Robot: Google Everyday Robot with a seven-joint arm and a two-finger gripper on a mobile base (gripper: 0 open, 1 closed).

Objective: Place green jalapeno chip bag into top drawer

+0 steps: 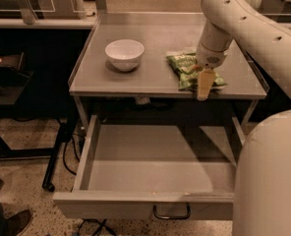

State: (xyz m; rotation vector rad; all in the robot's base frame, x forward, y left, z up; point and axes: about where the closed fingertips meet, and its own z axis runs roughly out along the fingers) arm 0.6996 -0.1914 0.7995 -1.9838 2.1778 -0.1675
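Note:
The green jalapeno chip bag (186, 66) lies flat on the grey table top (155, 33), right of centre near the front edge. My gripper (203, 85) hangs from the pale arm (234, 18) directly over the bag's front right part, pointing down at the table's front edge. It covers part of the bag. The top drawer (160, 156) stands pulled out below the table, its flat grey bottom bare, with a curved metal handle (171, 214) on its front.
A white round bowl (124, 53) stands on the table left of the bag. A bulky pale part of my arm (268, 181) fills the lower right and hides the drawer's right corner. A person's shoes (3, 220) show at lower left. Dark shelving (8, 77) stands to the left.

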